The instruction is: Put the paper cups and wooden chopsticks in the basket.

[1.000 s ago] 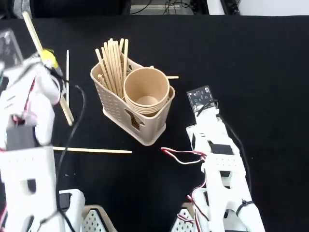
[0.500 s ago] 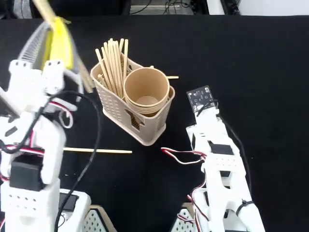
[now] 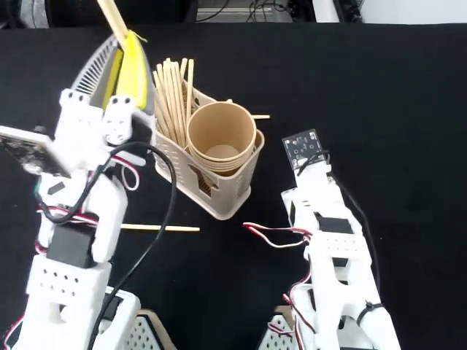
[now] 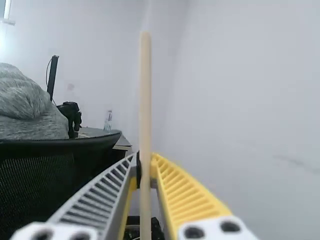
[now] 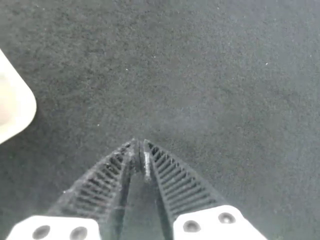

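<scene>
A beige basket [image 3: 182, 171] stands mid-table with stacked paper cups [image 3: 222, 135] and several wooden chopsticks [image 3: 171, 91] upright inside. My left gripper [image 3: 122, 45] is raised just left of the basket's chopstick end, shut on one wooden chopstick [image 3: 113, 18] that points up and away; in the left wrist view that chopstick [image 4: 145, 100] stands between the grey and yellow fingers [image 4: 172, 182]. Another chopstick [image 3: 160, 228] lies flat on the cloth in front of the basket. My right gripper [image 5: 138, 150] is shut and empty, low over the cloth right of the basket.
The basket's corner [image 5: 12, 107] shows close beside the right gripper. A chopstick end [image 3: 259, 117] pokes out behind the cups. The right arm [image 3: 328, 233] lies folded at front right. Black cloth [image 3: 379, 109] stretches open to the right.
The left arm has lifted and swung right toward the basket, carrying the held chopstick from the far left to just beside the basket. The right arm has stayed still.
</scene>
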Motion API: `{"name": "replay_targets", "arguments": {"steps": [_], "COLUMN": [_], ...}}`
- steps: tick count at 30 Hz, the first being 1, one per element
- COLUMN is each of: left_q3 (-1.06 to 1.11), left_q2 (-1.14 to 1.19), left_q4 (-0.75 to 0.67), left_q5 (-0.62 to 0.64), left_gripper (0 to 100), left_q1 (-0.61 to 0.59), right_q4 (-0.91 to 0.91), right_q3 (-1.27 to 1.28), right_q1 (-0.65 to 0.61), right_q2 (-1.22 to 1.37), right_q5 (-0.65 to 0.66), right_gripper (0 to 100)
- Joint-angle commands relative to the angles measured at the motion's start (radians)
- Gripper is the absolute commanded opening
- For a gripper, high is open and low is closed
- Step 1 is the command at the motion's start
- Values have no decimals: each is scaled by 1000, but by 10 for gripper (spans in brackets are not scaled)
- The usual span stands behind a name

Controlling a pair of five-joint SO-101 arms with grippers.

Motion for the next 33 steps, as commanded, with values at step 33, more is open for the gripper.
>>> {"name": "replay_targets", "arguments": {"steps": [33], "left_q3": [-88], "left_q2": [394], "left_q4": [-203], "left_q5": [161], "left_gripper": [29], "left_q1": [-74], "right_q4": [-21], "right_q3": [-5], "right_q1": [-11], "right_q2": [-19], "right_q5": [6], "right_gripper": [14]}}
